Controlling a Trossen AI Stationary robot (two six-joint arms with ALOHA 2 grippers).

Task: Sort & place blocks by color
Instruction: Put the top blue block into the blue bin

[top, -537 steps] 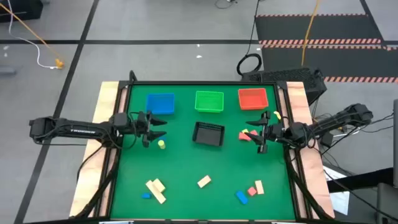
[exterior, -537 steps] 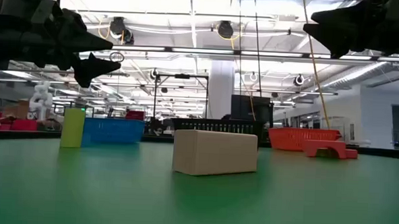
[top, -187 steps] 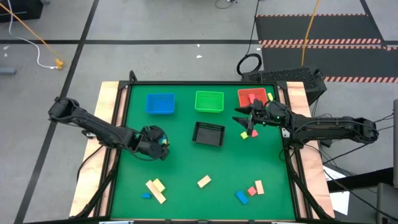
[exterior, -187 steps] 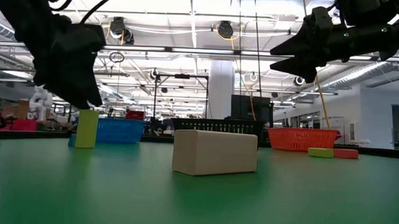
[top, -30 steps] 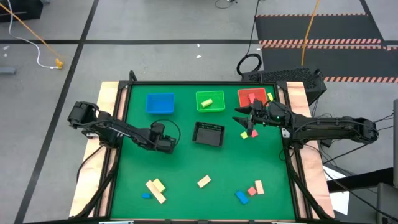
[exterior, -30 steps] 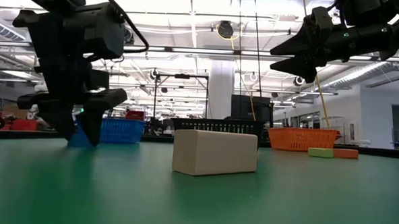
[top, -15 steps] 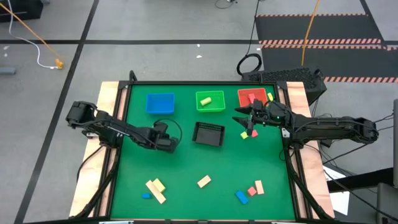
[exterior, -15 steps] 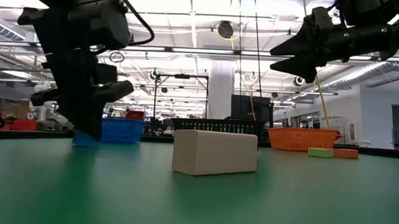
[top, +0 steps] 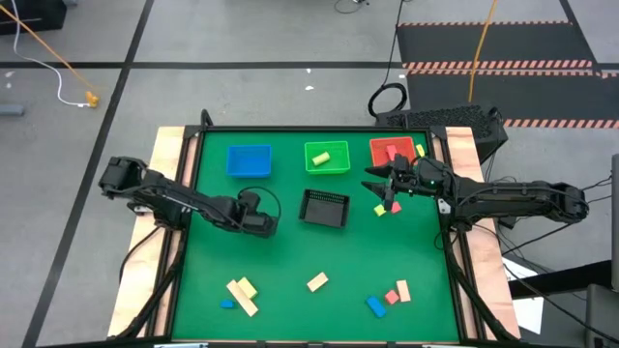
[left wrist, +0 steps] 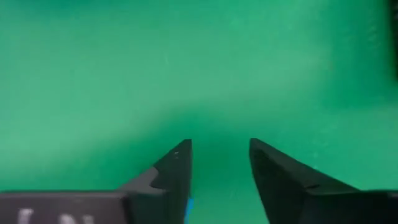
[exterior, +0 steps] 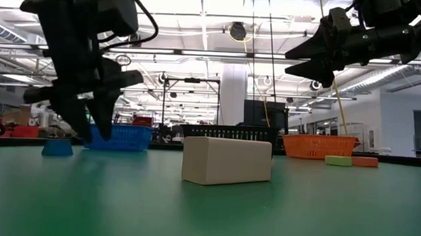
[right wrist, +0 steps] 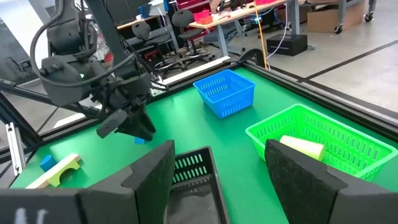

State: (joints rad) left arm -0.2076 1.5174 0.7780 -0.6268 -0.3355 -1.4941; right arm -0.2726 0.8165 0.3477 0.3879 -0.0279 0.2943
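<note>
Green table mat (top: 290, 256) framed by pale wood, with grey floor, taped lines and cables around it; beyond the mat in the low view, a wide hall under strip lights, with desks and chairs.

Landmark: the black mesh tray (top: 324, 207) at mid-mat. Behind it, left to right: blue tray (top: 249, 160), green tray (top: 327, 157) holding a yellow-green cylinder (top: 324, 155), red tray (top: 392, 151) with a red piece inside.

Left of the mesh tray and just beside it, left gripper (top: 261, 223), low over bare mat, fingers parted with nothing between them, as the left wrist view shows (left wrist: 219, 163). In the low view a small blue block (exterior: 57, 148) on the mat by that gripper.

In front of the mesh tray, toward the near edge, left to right: tan bars with a small blue piece (top: 241, 294), a lone tan block (top: 316, 281), then a blue, red and tan cluster (top: 389, 295).

Right of the mesh tray, right gripper (top: 379, 187), raised above a red and a yellow-green block (top: 386, 207), fingers apart and empty.

Against half a second earlier: left gripper shifted slightly on the mat, the blue block now uncovered beside it in the low view; right arm unmoved; all other blocks in place.
</note>
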